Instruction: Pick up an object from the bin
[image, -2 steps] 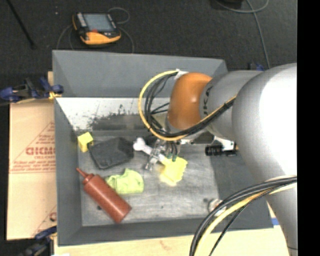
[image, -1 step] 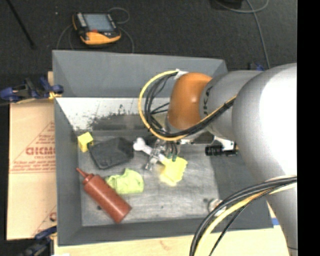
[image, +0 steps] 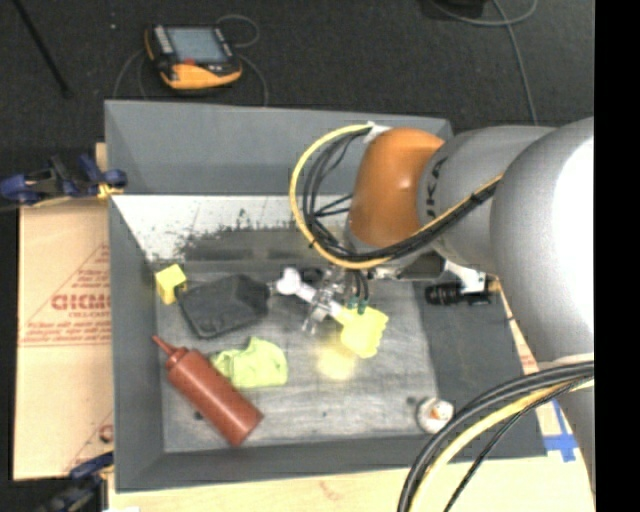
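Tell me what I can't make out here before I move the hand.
All in the camera view:
- Back right of the bin: hidden under the arm's orange cover and cables.
- The hand against the yellow cup: they overlap; contact cannot be told.
- The white thing left of the hand: partly covered, kind unclear.
- The round thing in the near right corner: too small to identify.

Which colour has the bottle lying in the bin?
The bottle is reddish brown, best seen in the camera view.
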